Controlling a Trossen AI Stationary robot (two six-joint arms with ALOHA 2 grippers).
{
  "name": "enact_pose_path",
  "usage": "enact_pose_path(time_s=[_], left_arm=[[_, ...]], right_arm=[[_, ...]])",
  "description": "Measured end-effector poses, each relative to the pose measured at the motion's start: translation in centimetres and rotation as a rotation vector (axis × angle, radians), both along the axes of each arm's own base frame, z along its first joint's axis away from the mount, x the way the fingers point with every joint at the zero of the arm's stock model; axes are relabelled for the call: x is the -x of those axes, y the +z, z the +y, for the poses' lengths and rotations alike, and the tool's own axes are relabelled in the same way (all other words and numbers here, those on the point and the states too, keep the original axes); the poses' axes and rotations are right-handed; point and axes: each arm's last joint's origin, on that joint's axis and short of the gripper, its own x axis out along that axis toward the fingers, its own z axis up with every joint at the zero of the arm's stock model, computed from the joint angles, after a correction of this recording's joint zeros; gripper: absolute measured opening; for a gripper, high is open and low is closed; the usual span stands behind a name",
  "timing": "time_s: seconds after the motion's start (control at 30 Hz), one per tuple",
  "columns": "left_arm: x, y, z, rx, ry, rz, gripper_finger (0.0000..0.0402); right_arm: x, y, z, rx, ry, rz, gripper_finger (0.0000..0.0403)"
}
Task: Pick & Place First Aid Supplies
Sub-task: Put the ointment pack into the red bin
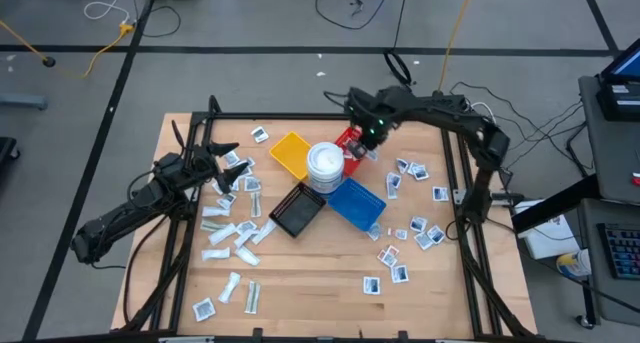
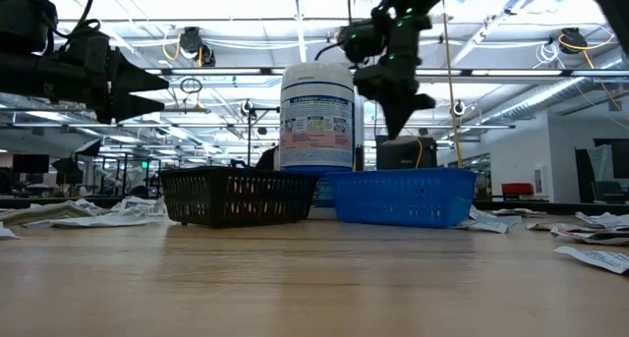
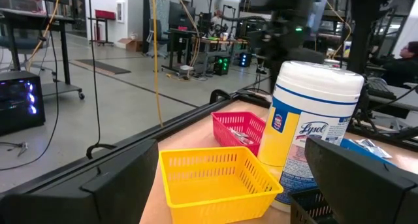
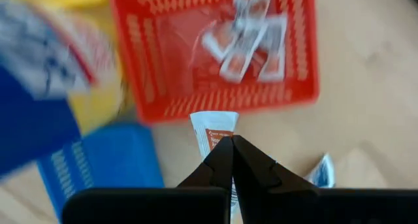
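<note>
My right gripper (image 4: 232, 142) hangs above the table beside the red tray (image 4: 150, 61), pointing down, shut on a small white packet with brown print (image 4: 213, 125). In the high view it (image 1: 362, 149) is at the red tray (image 1: 347, 138) by the far edge. Several clear-wrapped supplies (image 4: 249, 33) lie in the red tray. My left gripper (image 1: 226, 161) waits open and level at the table's left, facing the yellow tray (image 3: 215, 175) and the white tub (image 3: 312, 126). More packets lie scattered on the left (image 1: 232, 233) and right (image 1: 418, 229) of the table. My right gripper pinches the white packet between its two fingers, coming from above and pointing down. The packet's printed end (image 4: 213, 131) sticks out past the fingertips (image 4: 222, 152). The packet is lifted clear of the table, just outside the red tray's wall.
The white tub (image 1: 325, 165) stands in the middle, ringed by the yellow tray (image 1: 291, 153), the black tray (image 1: 297, 211) and the blue tray (image 1: 357, 204). A dark frame (image 1: 455, 198) borders the table. Bare wood shows along the near edge (image 1: 310, 303).
</note>
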Motion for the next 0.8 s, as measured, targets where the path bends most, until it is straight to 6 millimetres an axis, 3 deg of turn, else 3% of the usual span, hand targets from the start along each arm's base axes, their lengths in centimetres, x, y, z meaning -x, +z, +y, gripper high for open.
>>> enact_pose_path(time_s=[0.3, 0.63, 0.8], left_arm=[[0.0, 0.0, 0.0, 0.000, 0.000, 0.000, 0.0392], [0.0, 0.0, 0.0, 0.000, 0.000, 0.000, 0.0392], [0.0, 0.0, 0.0, 0.001, 0.000, 0.001, 0.0392]], right_arm=[[-2.3, -1.0, -4.1, 0.014, -0.019, -0.011, 0.0000], [-4.2, -6.5, -4.7, 0.003, 0.004, 0.015, 0.0000], [-4.8, -7.8, -4.7, 0.014, 0.014, -0.001, 0.0000]])
